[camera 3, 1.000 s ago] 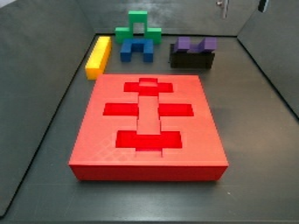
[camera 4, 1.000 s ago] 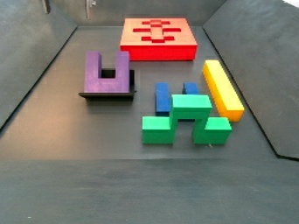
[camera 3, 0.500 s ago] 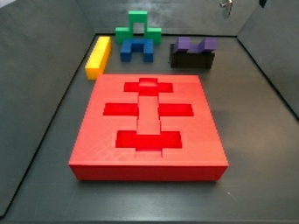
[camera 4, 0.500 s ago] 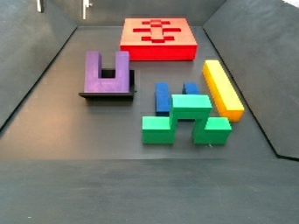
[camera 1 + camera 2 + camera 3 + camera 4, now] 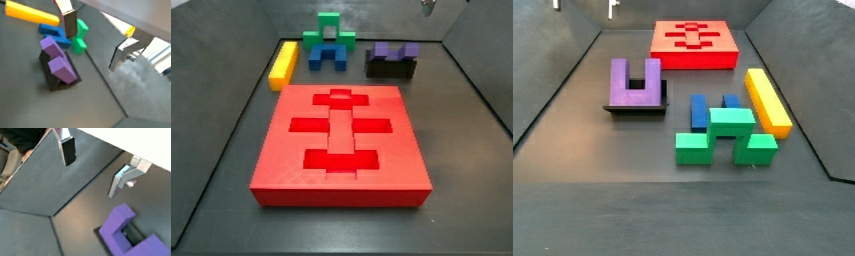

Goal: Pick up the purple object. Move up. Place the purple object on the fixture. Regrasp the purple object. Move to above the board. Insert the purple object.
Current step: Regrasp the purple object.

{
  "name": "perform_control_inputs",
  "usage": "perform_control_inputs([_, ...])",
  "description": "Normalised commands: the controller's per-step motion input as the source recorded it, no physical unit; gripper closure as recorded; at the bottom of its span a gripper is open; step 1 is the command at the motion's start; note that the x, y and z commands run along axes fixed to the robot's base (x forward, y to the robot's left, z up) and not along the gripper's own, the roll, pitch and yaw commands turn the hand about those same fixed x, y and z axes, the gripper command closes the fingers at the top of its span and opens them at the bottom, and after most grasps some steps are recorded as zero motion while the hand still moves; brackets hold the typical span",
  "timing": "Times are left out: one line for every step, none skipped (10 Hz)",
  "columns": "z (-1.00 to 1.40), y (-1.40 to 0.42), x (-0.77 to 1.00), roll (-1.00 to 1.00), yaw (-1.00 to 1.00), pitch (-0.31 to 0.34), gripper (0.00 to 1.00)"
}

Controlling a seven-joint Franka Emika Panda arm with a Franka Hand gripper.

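1. Gripper (image 5: 97, 41) is high above the floor, jaws wide apart with nothing between them. Both silver fingers show in both wrist views, dark pad on one finger (image 5: 67, 152). Gripper midpoint in that view (image 5: 93, 167).
2. In both side views only the fingertips poke in at the top edge (image 5: 446, 6) (image 5: 584, 6), well above everything.
3. Purple object (image 5: 59, 62) sits on the fixture (image 5: 50, 77), prongs pointing up and away, not touched by the gripper. In a wrist view it lies below and off to the side of the fingers, apart from them.
4. Same purple object (image 5: 131, 234) in a wrist view, U-shape clear, black fixture (image 5: 135, 234) visible in its slot.
5. In a side view the purple object (image 5: 394, 51) is on top of the fixture (image 5: 392, 68), at the far right behind the board (image 5: 339, 145).
6. In a side view the purple object (image 5: 633, 81) rests on the fixture (image 5: 636, 108), left of the other blocks, in front of the board (image 5: 696, 45).
7. Board is red and flat on the floor, darker cross and rectangle recesses along its middle, all empty.
8. Blue block (image 5: 714, 107), green block (image 5: 727, 134) and yellow bar (image 5: 767, 100) are clustered together, blue and green touching, yellow just beside them.
9. Same cluster in a wrist view: yellow bar (image 5: 28, 13), blue block (image 5: 53, 34), green block (image 5: 79, 36), just beyond the purple object.
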Motion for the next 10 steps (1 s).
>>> perform_control_inputs([0.0,-0.29,0.05,0.76,-0.17,0.806,0.0])
perform_control_inputs([0.0,-0.25,0.08,0.54,-0.19,0.949,0.0])
perform_control_inputs([-0.03,-0.25,0.16,0.47,-0.2,0.931,0.0])
perform_control_inputs([-0.18,-0.27,0.29,0.43,-0.19,0.84,0.0])
perform_control_inputs([-0.3,-0.24,0.44,0.52,-0.15,0.726,0.0])
perform_control_inputs([-0.61,-0.07,0.48,0.07,-0.05,0.614,0.0])
perform_control_inputs([-0.66,0.0,0.52,-0.1,0.0,0.529,0.0])
perform_control_inputs([-0.43,0.0,0.67,-0.21,0.0,0.374,0.0])
perform_control_inputs([-0.33,0.09,0.68,-0.19,0.03,0.251,0.0])
perform_control_inputs([-0.37,0.22,0.63,-0.16,0.06,0.194,0.0])
